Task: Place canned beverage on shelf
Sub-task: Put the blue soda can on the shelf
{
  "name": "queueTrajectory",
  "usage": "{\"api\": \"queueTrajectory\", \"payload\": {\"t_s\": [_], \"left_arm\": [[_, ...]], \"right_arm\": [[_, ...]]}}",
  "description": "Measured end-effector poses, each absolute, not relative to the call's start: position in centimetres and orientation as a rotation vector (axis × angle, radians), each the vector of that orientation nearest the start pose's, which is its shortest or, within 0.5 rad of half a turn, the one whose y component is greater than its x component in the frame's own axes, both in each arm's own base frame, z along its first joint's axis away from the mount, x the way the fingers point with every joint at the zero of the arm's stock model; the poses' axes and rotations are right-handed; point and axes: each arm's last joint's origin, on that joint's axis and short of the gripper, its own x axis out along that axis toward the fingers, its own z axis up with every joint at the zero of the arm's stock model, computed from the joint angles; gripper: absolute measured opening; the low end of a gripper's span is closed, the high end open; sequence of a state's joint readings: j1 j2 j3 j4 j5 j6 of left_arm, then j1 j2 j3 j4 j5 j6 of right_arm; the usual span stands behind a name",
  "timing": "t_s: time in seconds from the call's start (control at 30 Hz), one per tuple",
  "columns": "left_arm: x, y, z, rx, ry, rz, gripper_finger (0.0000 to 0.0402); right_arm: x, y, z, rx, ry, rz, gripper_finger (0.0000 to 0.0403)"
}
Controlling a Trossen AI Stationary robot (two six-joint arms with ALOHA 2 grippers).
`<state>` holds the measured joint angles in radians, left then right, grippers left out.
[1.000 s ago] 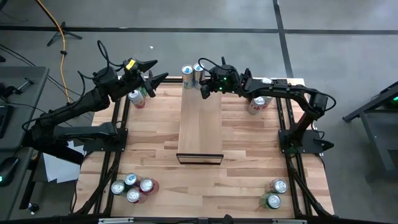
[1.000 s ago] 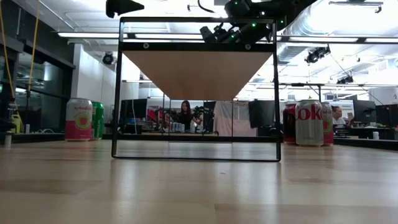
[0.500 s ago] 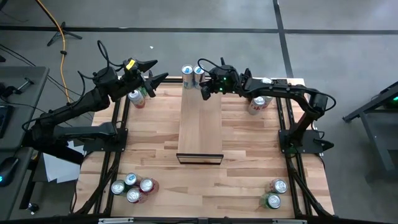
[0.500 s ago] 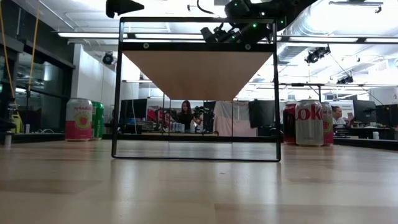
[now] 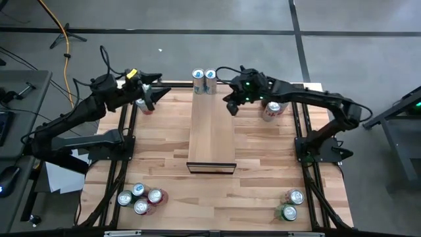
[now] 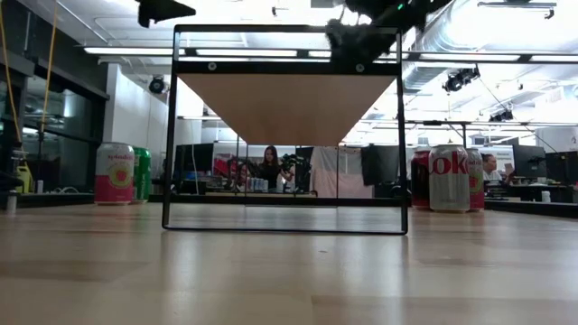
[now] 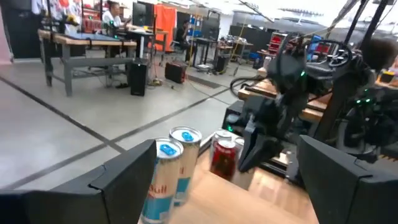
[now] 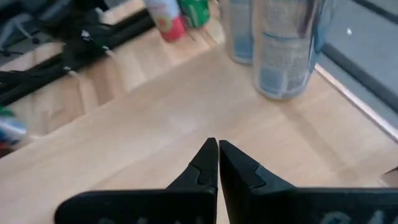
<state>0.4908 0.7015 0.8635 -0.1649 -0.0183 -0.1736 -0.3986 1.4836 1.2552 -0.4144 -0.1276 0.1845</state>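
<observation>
Two cans (image 5: 204,81) are left standing on the shelf (image 5: 211,131) as the right gripper (image 5: 231,107), fingers closed empty, is drawn back; left gripper (image 5: 148,99) wide open.

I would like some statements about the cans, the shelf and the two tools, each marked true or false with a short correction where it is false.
1. Two slim cans stand at the far end of the shelf. True.
2. The right tool is holding a can. False: its fingers are shut on nothing, above the shelf and apart from the cans.
3. The left tool is open. True.
4. A Coke can stands on the shelf. False: it stands on the tabletop, on the right arm's side.
5. Four cans are grouped at the table's near corner on the left arm's side. True.
</observation>
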Motion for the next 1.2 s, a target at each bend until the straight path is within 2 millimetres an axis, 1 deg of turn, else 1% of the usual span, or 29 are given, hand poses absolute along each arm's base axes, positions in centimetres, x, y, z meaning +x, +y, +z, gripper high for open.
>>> {"api": "queueTrajectory", "payload": {"t_s": [0.13, 0.23, 0.33, 0.43, 0.5, 0.57, 0.63, 0.77, 0.9, 0.97, 1.1, 1.2], "left_arm": [[12.7, 6.6, 37.4, -0.173, -0.051, 0.436, 0.0323], [12.9, 6.5, 37.0, -0.177, -0.047, 0.377, 0.0323], [13.6, 6.7, 35.4, -0.225, -0.087, 0.303, 0.0323], [14.4, 6.8, 32.9, -0.324, -0.149, 0.213, 0.0323], [14.7, 6.7, 31.6, -0.409, -0.191, 0.17, 0.0323], [14.9, 6.5, 30.4, -0.488, -0.189, 0.149, 0.0323], [15.1, 6.2, 29.9, -0.532, -0.174, 0.137, 0.0323], [15.4, 5.3, 30.0, -0.544, -0.173, 0.083, 0.0323], [15.7, 4.5, 30.6, -0.547, -0.16, 0.129, 0.0323], [16.0, 3.9, 31.0, -0.535, -0.123, 0.161, 0.0323], [16.5, 2.5, 32.4, -0.548, 0.035, 0.206, 0.0323], [16.9, 0.7, 34.1, -0.559, 0.227, 0.206, 0.0323]], "right_arm": [[28.5, -11.0, 33.3, 0.313, 0.561, -0.294, 0.0], [27.3, -10.3, 34.9, 0.328, 0.506, -0.29, 0.0], [26.5, -9.7, 36.0, 0.367, 0.464, -0.294, 0.0], [25.9, -9.1, 36.6, 0.398, 0.441, -0.289, 0.0], [25.8, -8.7, 36.8, 0.404, 0.431, -0.277, 0.0], [25.9, -8.3, 36.9, 0.413, 0.43, -0.267, 0.0], [26.0, -7.9, 36.8, 0.41, 0.438, -0.253, 0.0], [26.2, -7.1, 36.7, 0.374, 0.461, -0.219, 0.0], [26.3, -6.5, 36.6, 0.322, 0.476, -0.185, 0.0], [26.3, -6.2, 36.5, 0.291, 0.492, -0.17, 0.0], [26.2, -6.0, 36.3, 0.248, 0.52, -0.154, 0.0], [26.1, -6.0, 36.2, 0.245, 0.538, -0.154, 0.0]]}}
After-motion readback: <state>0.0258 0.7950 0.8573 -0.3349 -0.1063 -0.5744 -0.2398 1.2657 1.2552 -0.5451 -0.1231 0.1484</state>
